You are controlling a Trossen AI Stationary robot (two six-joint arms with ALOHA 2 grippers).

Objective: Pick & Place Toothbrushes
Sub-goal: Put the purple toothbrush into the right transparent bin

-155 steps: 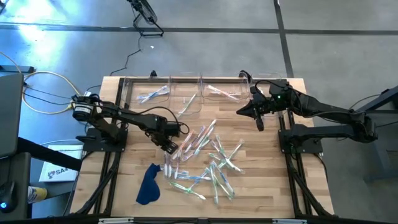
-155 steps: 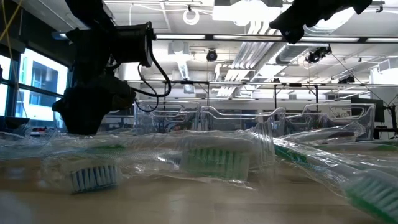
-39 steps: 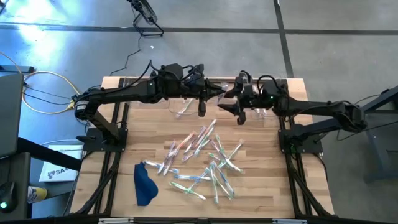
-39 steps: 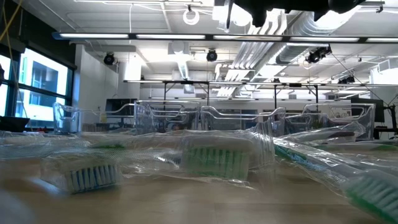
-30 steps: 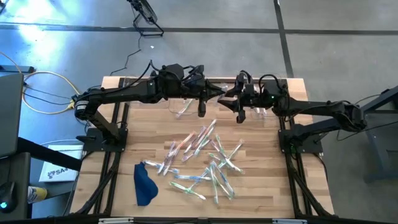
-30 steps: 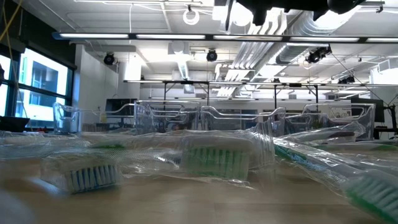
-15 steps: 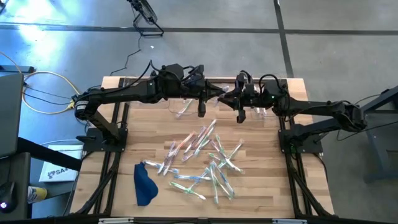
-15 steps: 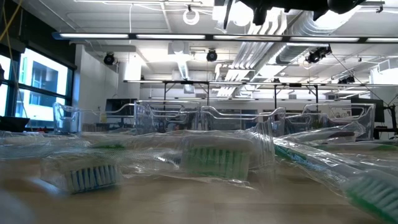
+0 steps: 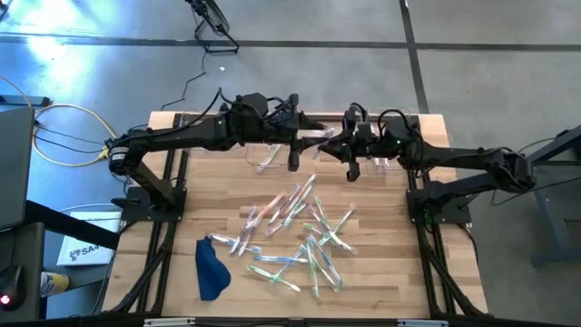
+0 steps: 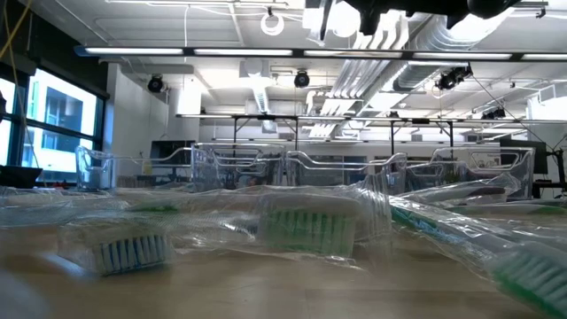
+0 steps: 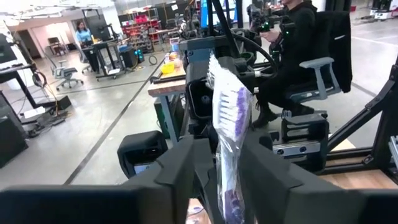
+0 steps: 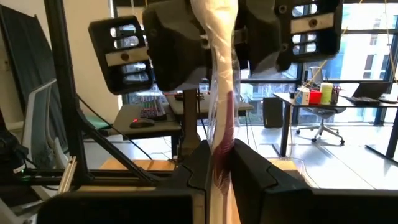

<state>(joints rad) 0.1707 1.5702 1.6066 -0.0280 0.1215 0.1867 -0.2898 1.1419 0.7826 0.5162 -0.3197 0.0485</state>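
Right wrist view shows the right gripper clamped on a wrapped toothbrush, its long axis spanning toward the left gripper, whose fingers stand parted around it, above the bins.

Bright, even overhead light fills the scene; in the low view the ceiling strip lights burn nearly white. From above, a pale bluish glare washes the floor at the upper left, and the arms cast only faint, soft shadows on the table. The toothbrushes nearest the low camera are blurred, their clear wrappers catching glints. In the right wrist view the windows are overexposed.
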